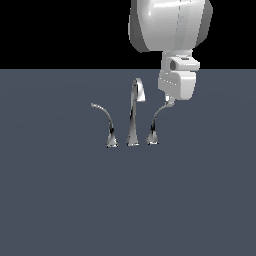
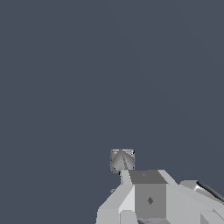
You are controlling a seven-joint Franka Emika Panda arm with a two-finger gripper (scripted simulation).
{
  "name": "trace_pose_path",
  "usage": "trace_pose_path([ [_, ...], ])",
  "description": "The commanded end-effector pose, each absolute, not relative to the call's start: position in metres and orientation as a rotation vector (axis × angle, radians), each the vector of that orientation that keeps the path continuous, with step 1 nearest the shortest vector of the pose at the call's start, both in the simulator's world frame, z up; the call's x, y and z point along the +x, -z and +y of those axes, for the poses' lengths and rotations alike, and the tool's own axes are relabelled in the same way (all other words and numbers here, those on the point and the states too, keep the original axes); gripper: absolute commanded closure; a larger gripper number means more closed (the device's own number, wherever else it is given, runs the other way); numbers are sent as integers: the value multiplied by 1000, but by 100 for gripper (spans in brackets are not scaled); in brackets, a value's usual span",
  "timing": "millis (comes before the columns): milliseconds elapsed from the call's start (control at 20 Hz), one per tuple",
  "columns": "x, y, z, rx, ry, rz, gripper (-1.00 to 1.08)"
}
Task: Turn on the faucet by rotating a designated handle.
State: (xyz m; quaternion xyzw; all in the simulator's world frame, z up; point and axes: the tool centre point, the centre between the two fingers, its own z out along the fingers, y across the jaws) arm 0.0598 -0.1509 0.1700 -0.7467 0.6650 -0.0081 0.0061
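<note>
Overhead, end effector [image 1: 169, 101] at designated handle [image 1: 156, 122] tip, grip state unclear, no writing.

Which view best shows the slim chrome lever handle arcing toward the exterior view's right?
Exterior view: the slim chrome right-arcing lever handle shows from flared base to tip, which meets the white gripper. Wrist view shows only a faceted chrome piece, possibly its base; cannot confirm.
</note>
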Motion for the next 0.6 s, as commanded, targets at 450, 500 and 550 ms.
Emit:
trace_pose_path([
  [450, 18, -170, -148, -2336, 0, 2100, 108],
  [500, 18, -170, -148, -2336, 0, 2100, 108],
  [550, 23, -170, -153, -2329, 10, 2105, 108],
])
